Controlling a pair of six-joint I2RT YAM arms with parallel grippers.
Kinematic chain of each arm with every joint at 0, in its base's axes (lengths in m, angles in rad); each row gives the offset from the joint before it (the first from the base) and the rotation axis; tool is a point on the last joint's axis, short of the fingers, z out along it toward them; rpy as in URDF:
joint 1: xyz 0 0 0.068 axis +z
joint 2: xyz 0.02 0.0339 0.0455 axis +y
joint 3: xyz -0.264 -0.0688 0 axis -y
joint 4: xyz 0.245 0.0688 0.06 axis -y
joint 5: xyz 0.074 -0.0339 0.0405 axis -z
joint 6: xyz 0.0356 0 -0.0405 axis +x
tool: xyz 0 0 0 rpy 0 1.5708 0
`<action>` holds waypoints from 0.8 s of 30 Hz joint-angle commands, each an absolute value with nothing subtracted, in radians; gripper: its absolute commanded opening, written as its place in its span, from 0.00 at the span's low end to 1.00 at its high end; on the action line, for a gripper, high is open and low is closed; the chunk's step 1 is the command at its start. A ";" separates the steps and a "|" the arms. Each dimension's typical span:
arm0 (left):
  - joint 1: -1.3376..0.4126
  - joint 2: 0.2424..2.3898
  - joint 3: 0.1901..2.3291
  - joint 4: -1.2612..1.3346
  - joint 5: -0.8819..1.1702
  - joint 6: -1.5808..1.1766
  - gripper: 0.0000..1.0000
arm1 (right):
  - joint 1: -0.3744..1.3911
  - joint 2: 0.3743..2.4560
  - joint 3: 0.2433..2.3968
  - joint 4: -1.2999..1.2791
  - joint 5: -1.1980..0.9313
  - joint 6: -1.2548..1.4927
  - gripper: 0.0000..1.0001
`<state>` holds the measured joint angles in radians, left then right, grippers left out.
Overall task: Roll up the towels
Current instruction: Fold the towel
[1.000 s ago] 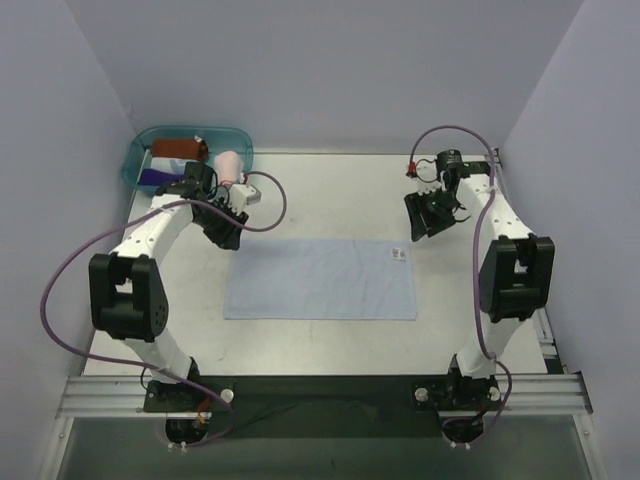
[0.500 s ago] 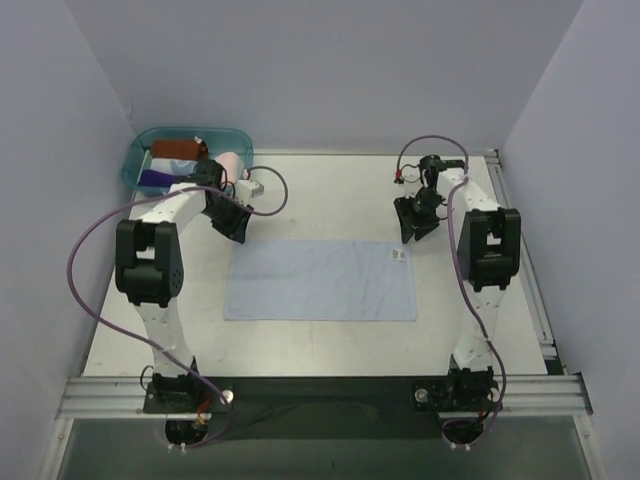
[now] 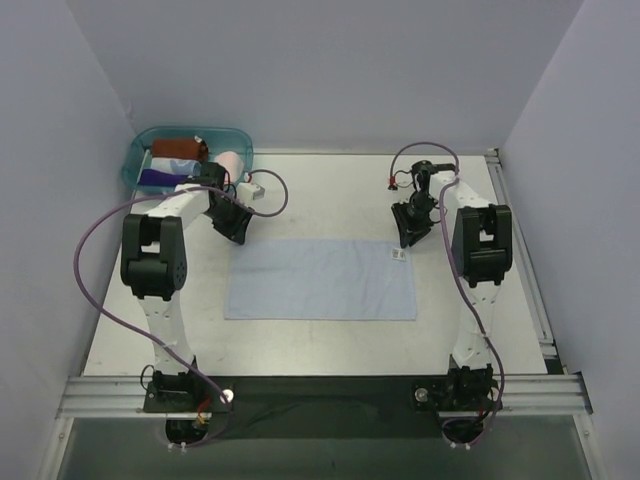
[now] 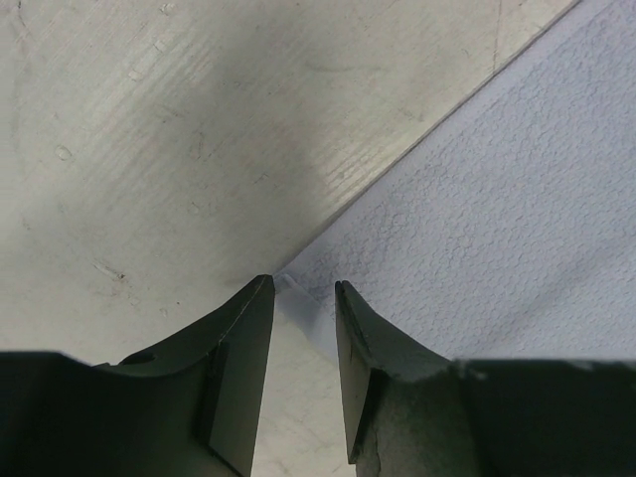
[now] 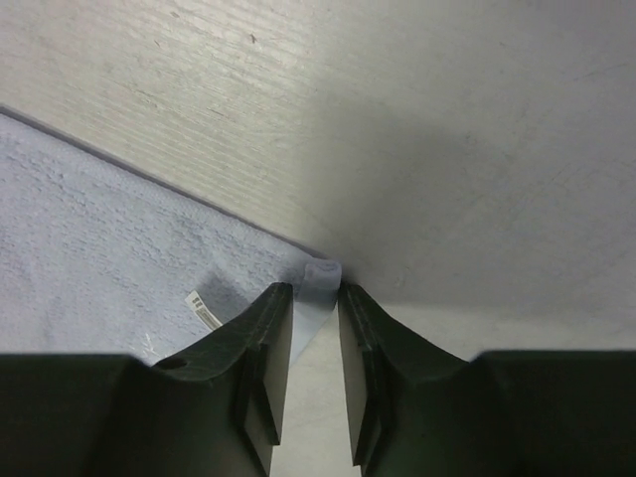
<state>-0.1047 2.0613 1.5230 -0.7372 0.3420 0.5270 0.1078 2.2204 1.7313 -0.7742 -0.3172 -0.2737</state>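
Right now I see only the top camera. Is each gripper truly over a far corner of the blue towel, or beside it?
Observer: In the left wrist view, the left gripper stands open, and a corner of the towel lies flat right at the gap between its fingertips.
Operator: And the right one?
Observer: The right gripper straddles its corner, which curls up between the fingertips; I cannot tell whether it is pinched.
Operator: Is the tag caught?
Observer: No, the white tag lies flat on the towel beside that gripper's finger, not under it.
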 commanded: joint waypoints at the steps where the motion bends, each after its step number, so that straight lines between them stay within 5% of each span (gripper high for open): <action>1: -0.098 2.080 1.559 -0.695 0.310 0.522 0.42 | 0.117 2.232 1.721 -0.807 -0.302 -0.276 0.25; 6: -0.098 2.072 1.540 -0.687 0.282 0.522 0.43 | 0.115 2.229 1.717 -0.805 -0.301 -0.290 0.00; 24: -0.103 2.098 1.545 -0.684 0.278 0.517 0.36 | 0.101 2.215 1.721 -0.805 -0.298 -0.301 0.00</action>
<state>-0.1028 2.0731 1.5234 -0.7113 0.2806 0.5262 0.1101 2.2219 1.7256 -0.7673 -0.3141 -0.2890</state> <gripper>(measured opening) 0.368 0.027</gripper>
